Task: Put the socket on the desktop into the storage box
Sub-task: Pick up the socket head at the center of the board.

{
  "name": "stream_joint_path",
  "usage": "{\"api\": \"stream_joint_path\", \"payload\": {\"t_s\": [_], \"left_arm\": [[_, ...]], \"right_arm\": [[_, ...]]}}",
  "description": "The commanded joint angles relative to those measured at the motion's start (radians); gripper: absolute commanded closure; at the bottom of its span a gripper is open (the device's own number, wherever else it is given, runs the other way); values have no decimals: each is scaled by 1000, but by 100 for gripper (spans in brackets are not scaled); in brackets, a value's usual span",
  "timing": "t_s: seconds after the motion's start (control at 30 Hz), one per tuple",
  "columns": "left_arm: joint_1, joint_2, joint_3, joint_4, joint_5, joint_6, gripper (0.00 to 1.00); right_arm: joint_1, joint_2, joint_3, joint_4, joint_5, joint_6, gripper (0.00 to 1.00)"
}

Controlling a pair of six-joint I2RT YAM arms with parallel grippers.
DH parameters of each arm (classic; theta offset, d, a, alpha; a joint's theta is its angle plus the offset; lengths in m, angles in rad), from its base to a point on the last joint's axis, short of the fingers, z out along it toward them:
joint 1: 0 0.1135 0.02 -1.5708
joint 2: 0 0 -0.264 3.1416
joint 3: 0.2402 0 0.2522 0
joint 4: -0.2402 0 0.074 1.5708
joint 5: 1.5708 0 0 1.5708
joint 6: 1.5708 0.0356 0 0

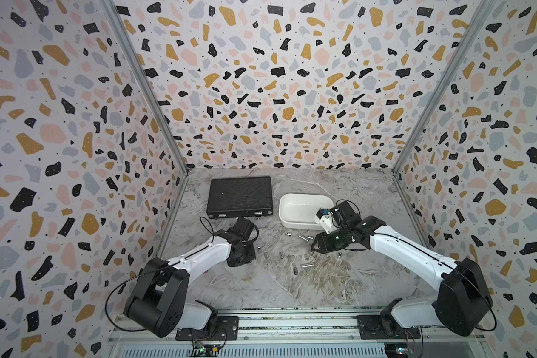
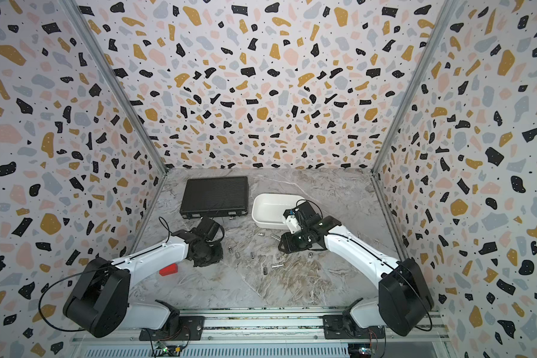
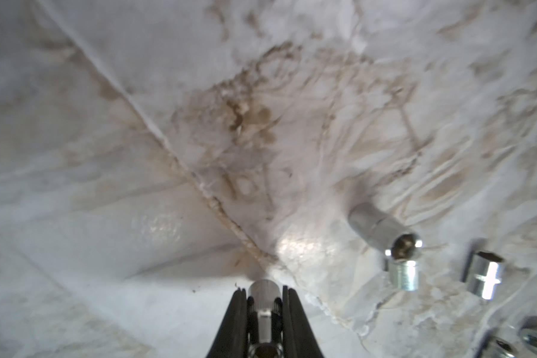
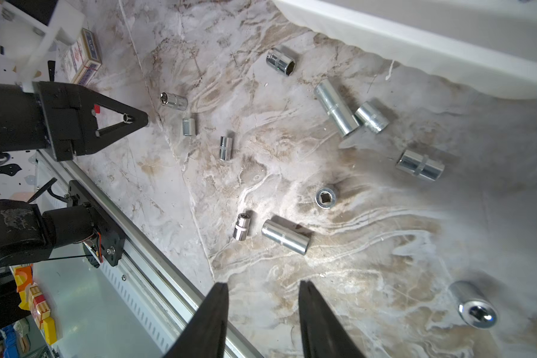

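Observation:
My left gripper (image 3: pixel 264 289) is shut on a small silver socket (image 3: pixel 264 294), held lengthwise between the black fingers just above the desktop (image 1: pixel 323 285). The right wrist view shows that same left gripper (image 4: pixel 138 119) from the side, with the socket (image 4: pixel 126 117) in it. Several more chrome sockets lie loose on the marble, among them a long socket (image 4: pixel 286 236) and an upright socket (image 4: pixel 326 198). My right gripper (image 4: pixel 262 286) is open with nothing in it, hovering near the white storage box (image 1: pixel 292 221), which appears in both top views.
A black ribbed case (image 1: pixel 239 195) lies shut at the back left, beside the storage box (image 2: pixel 267 217). A red object (image 2: pixel 168 269) shows beside the left arm. A small card box (image 4: pixel 82 60) lies near the left arm. A metal rail (image 1: pixel 292 313) edges the front.

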Motion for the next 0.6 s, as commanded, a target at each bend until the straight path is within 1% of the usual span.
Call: {"api": "stream_joint_path", "payload": {"t_s": [0.0, 0.17, 0.33, 0.57], "left_arm": [[-10, 10, 87, -20, 12, 29, 100], [-21, 55, 190, -35, 22, 41, 100], [-44, 133, 322, -52, 32, 57, 100], [-74, 237, 493, -81, 45, 83, 100]], "right_arm": [[4, -30, -2, 1, 4, 18, 58], [1, -35, -4, -4, 32, 36, 58], [-8, -45, -9, -11, 56, 56, 57], [-60, -86, -32, -17, 58, 82, 58]]}}
